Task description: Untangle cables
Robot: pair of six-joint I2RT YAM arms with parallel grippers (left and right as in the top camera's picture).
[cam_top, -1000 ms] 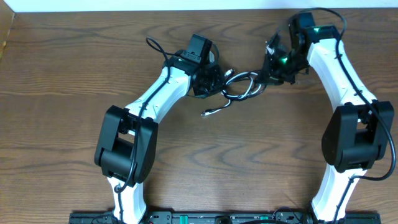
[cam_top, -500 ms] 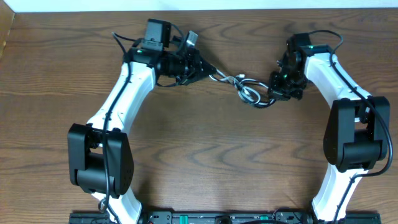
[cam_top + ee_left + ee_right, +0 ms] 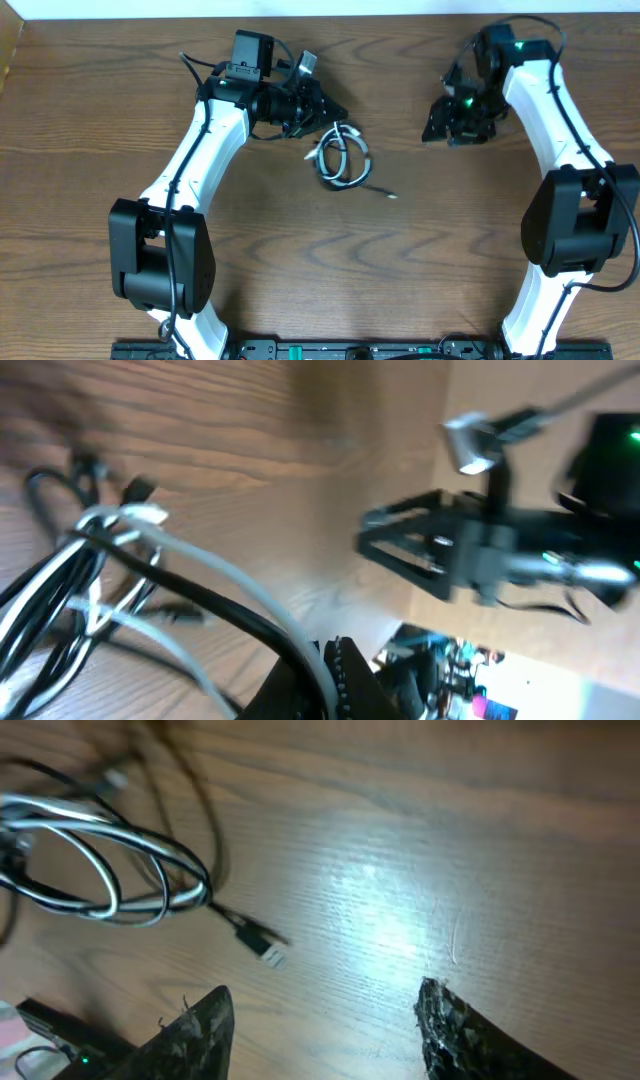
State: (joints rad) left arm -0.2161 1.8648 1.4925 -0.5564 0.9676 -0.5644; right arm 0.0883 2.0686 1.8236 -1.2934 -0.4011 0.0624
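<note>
The black and white cables [image 3: 340,160] hang as a tangled coil above the wooden table, just below and right of my left gripper [image 3: 328,108]. That gripper is shut on strands of both cables [image 3: 250,610], which run into its jaws [image 3: 330,670]. One plug end [image 3: 306,62] sticks out at the left of the coil. Another plug [image 3: 390,195] trails off the coil. My right gripper [image 3: 437,120] hovers apart to the right, open and empty [image 3: 325,1010], with the coil [image 3: 100,860] and a plug [image 3: 265,950] ahead of it on its left.
The table's far edge and a white wall strip [image 3: 300,8] run along the top. Thicker black arm wires [image 3: 250,72] loop behind the left arm. The right arm [image 3: 480,550] shows in the left wrist view.
My right gripper has opened, let go of the cables and pulled back to the right. The stretched cables have sprung back left into a coil by my left gripper.
</note>
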